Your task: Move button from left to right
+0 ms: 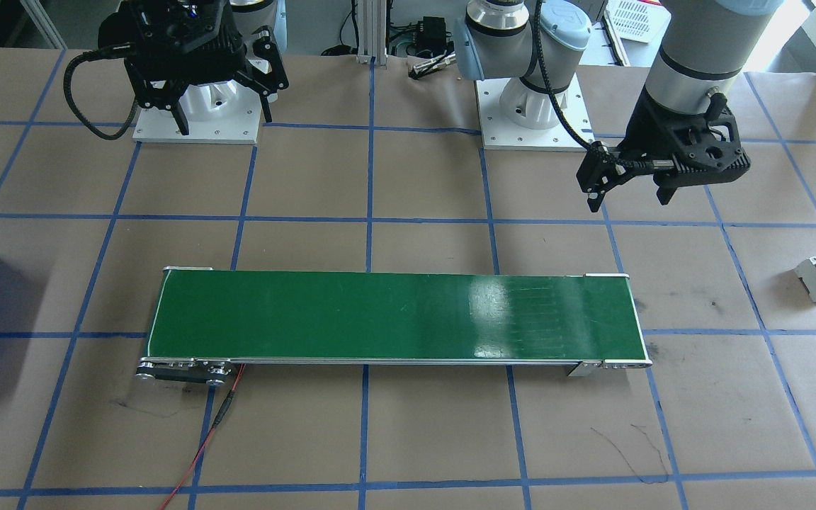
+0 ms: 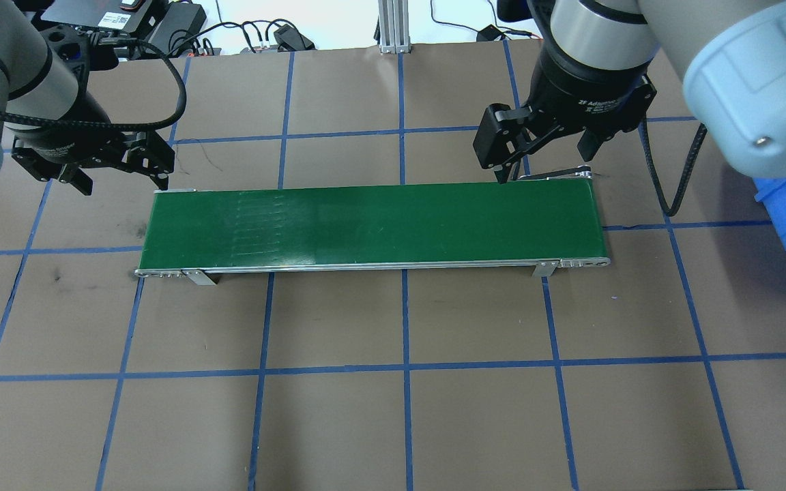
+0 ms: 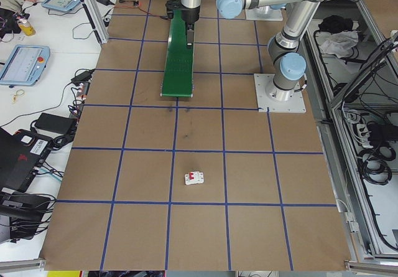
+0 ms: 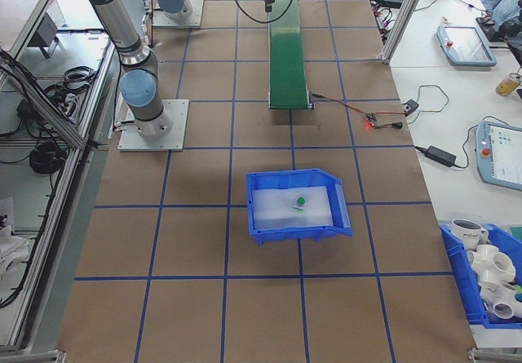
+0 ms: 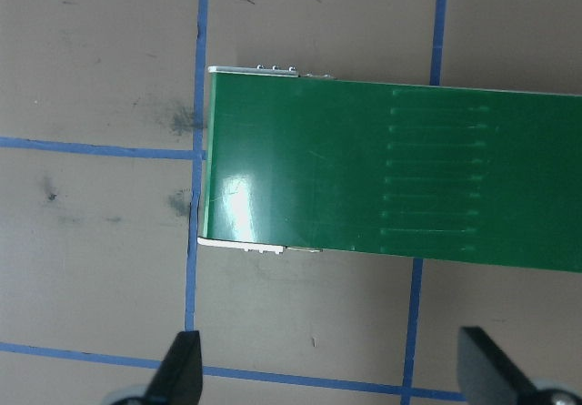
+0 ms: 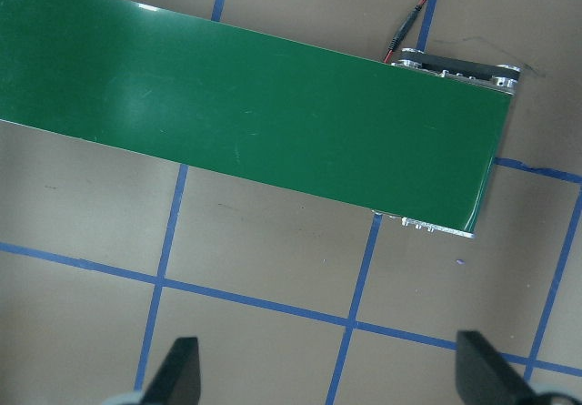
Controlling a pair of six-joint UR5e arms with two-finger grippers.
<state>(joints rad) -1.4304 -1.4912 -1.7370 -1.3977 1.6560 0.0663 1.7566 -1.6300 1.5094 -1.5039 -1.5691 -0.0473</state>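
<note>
Small green-capped push-button (image 4: 301,202) lying inside blue plastic bin (image 4: 281,229), well beyond long green conveyor belt (image 2: 372,221); left tool (image 2: 120,172) and right tool (image 2: 546,158) hovering spread at belt's opposite ends, holding nothing.

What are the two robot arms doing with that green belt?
Right now nothing is being held. The left gripper and right gripper both hang open near the two ends of the belt, which is bare. The button already lies in the blue bin on the robot's right.
</note>
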